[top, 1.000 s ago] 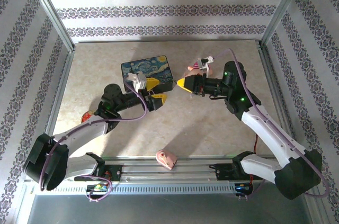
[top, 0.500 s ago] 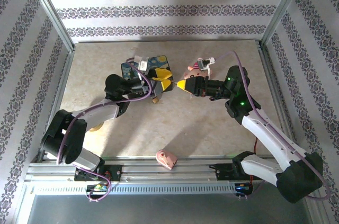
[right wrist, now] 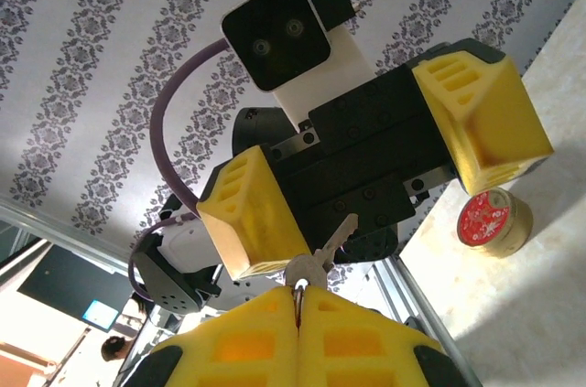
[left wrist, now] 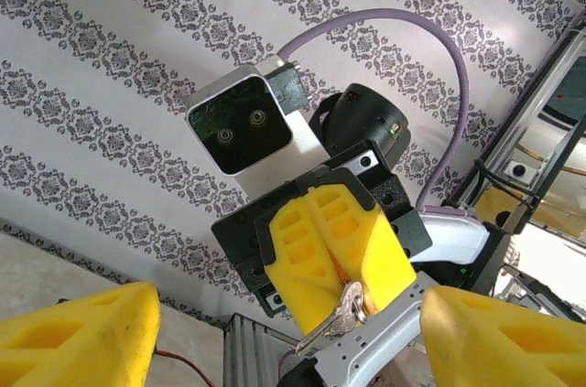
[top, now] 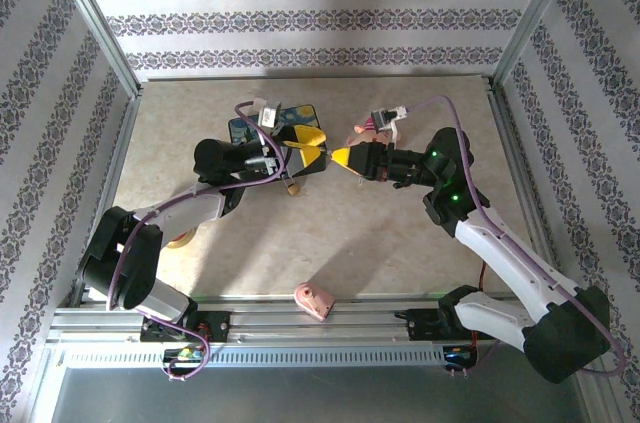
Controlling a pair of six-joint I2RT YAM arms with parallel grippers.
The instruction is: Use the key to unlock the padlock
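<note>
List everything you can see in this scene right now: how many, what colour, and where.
painted box: one, blue and yellow, far centre, partly under left gripper
padlock: one, brass-gold, tiny, on table just nearer than box; too small to be sure
key: one, silvery, pinched in right gripper
pink wedge: one, near table edge
round tin: one, red lid, on table
small item: one, pink and white, beyond right gripper
table: one, beige
left gripper: yellow fingers, open, facing key
right gripper: yellow fingers, shut on key
</note>
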